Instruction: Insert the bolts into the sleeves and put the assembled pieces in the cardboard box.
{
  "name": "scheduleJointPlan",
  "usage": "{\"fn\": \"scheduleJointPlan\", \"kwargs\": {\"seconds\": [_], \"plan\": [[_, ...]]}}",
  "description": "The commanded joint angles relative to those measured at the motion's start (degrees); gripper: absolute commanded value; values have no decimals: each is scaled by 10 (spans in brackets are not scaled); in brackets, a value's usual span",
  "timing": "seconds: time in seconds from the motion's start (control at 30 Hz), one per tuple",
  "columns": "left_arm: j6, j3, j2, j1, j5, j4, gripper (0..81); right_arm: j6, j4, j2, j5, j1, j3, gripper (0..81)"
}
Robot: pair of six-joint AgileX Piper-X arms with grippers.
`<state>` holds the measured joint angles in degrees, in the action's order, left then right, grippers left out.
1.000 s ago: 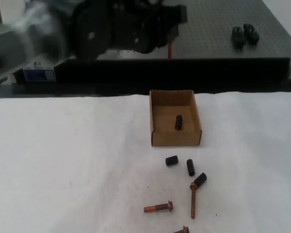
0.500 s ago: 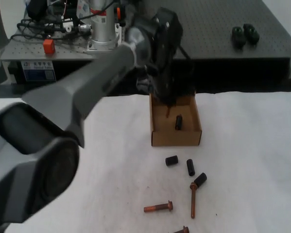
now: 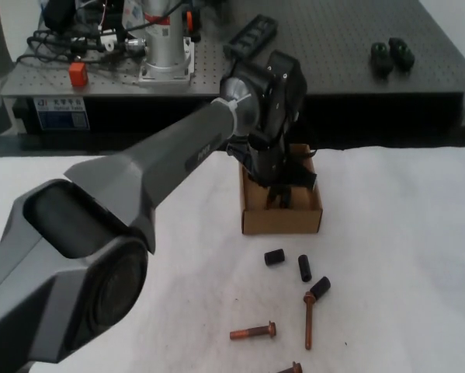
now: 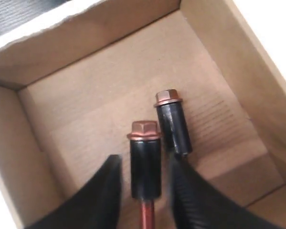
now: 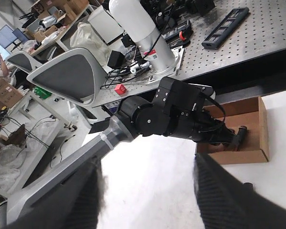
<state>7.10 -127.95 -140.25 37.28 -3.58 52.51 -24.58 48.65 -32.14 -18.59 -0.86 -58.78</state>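
The cardboard box stands on the white-covered desk, close to its far edge and near the middle of its width.

**Left arm.** The arm reaches across the desk from the near left corner. The left gripper is inside the box.
- Fingers: set narrowly apart. The left wrist view shows a slim gap on each side of the part between them.
- Part between the fingers: one assembled piece, a black sleeve with a copper bolt through it. The bolt head points towards the box's far wall.
- A second assembled piece lies on the box floor just beside the first, with its head the same way.

**Right arm.** The right gripper is raised above the desk, with its fingers wide apart and nothing between them.

**Loose parts, between the box and the near edge.**
- First sleeve and second sleeve: near the box front, apart from each other.
- Third sleeve: touching the head of a long bolt that points at the near edge.
- Crosswise bolt: left of the long bolt.
- Edge bolt: at the near edge.
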Motion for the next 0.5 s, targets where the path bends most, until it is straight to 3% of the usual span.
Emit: {"fn": "scheduleJointPlan", "kwargs": {"seconds": [0.0, 0.27, 0.47], "plan": [[-2, -20, 7, 1, -10, 17, 344, 17, -1, 2, 0, 0, -2, 421], [12, -61, 109, -3, -28, 100, 139, 57, 3, -15, 22, 0, -2, 421], [-12, -39, 249, -6, -57, 113, 115, 108, 22, -77, 56, 0, -2, 421]]}}
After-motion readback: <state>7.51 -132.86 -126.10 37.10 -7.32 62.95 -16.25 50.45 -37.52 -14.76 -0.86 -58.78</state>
